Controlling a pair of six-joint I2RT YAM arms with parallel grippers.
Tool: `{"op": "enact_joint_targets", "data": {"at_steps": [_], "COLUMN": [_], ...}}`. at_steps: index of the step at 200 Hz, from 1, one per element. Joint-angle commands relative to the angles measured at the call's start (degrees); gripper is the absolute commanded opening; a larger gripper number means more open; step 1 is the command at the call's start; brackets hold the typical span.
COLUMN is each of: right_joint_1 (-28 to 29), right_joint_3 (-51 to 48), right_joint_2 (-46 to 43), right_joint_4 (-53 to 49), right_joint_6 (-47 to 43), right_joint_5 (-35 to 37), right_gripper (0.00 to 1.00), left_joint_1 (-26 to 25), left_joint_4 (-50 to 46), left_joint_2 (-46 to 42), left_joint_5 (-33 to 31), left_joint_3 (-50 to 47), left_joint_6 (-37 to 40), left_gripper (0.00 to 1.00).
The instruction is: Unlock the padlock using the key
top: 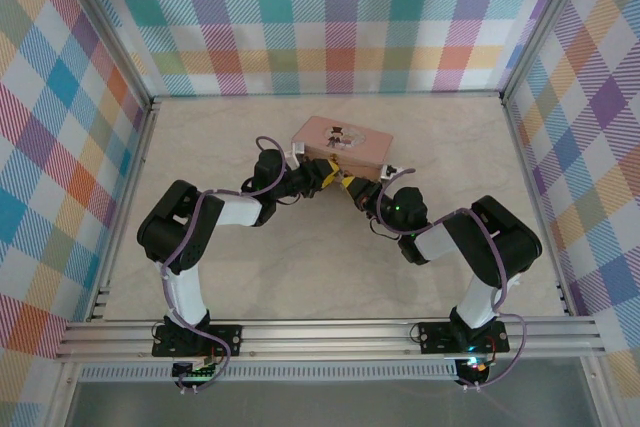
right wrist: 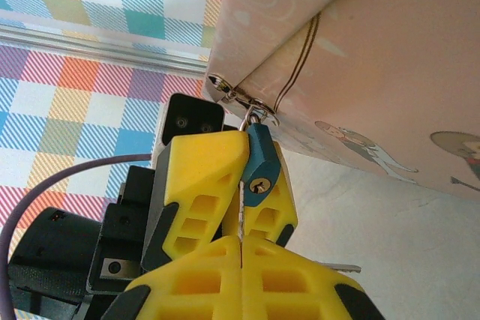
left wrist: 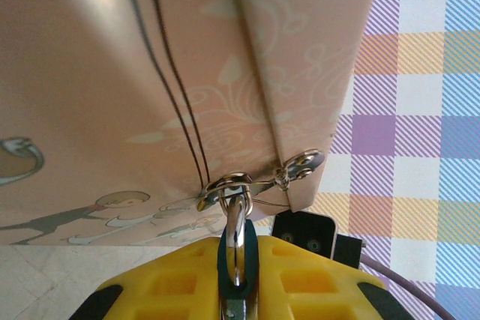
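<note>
Left gripper [left wrist: 238, 261] clamps its yellow fingers [left wrist: 172, 279] nearly closed on the blue body of the padlock [right wrist: 259, 164]. The padlock's silver shackle runs up through the metal hasp [left wrist: 225, 183] on the front of the pink tin [top: 345, 142]. Right gripper [right wrist: 240, 249], its 2 fingers pressed fully together, pinches the key [right wrist: 240, 219], a thin pale sliver standing up from the seam between them. The key's tip sits just beside the keyhole in the padlock's underside; it has not entered. Both arms meet at the tin's near side, toward the back of the pale desk [top: 300, 267], with the padlock hanging at the tin's front edge between the 2 grippers.
</note>
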Motion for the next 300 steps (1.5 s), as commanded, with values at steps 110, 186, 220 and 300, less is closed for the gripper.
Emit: {"op": "enact_joint_targets", "data": {"at_steps": [110, 186, 220, 300], "right_joint_1": [-0.28, -0.28, -0.26, -0.71], "right_joint_3": [0.6, 1.51, 1.6, 3.09], "right_joint_2": [-0.54, -0.15, -0.63, 0.49], "right_joint_4": [0.6, 0.67, 0.23, 1.27], "right_joint_6": [-0.78, -0.76, -0.83, 2.5], "right_joint_5": [-1.97, -1.6, -1.16, -0.61], "right_gripper": [0.0, 0.0, 0.0, 0.0], "left_joint_1": [0.34, 0.17, 0.17, -0.27], "left_joint_4": [6.59, 7.02, 7.35, 10.36], "left_joint_2": [-0.52, -0.7, -0.61, -0.21], "left_joint_5": [1.22, 1.53, 1.62, 3.84], "left_joint_3": [-0.67, -0.72, -0.78, -0.44], "left_joint_6": [-0.76, -0.91, -1.11, -1.88], "left_gripper": [0.16, 0.16, 0.16, 0.16]}}
